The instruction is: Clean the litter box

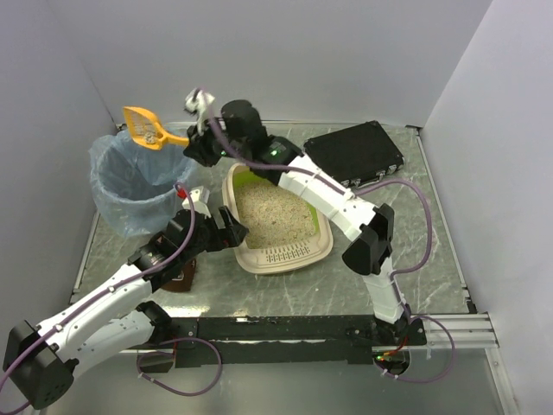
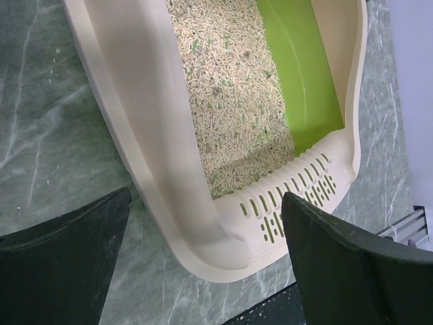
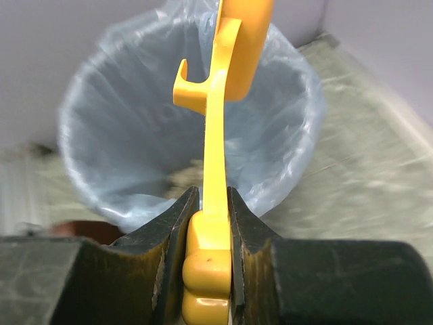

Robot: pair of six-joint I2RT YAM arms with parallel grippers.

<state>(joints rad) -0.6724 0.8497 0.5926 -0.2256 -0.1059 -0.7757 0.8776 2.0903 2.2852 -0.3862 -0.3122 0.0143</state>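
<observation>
The beige litter box (image 1: 321, 245) with a lime-green inner wall, slotted grille end and sandy granules lies mid-table; in the left wrist view its near corner (image 2: 230, 250) sits between my left fingers. My left gripper (image 1: 226, 232) is open around the box's left front corner, (image 2: 206, 261). My right gripper (image 1: 192, 142) is shut on the handle of a yellow scoop (image 1: 147, 127), holding the scoop head over the round bin with a blue bag (image 1: 104, 184). In the right wrist view the scoop (image 3: 216, 156) stands edge-on over the bin (image 3: 291, 135) from the gripper (image 3: 211, 203).
A black case (image 1: 356, 152) lies at the back right. A dark brown object (image 1: 179, 279) sits under the left arm. White walls enclose the table; a black rail (image 1: 285, 328) runs along the near edge.
</observation>
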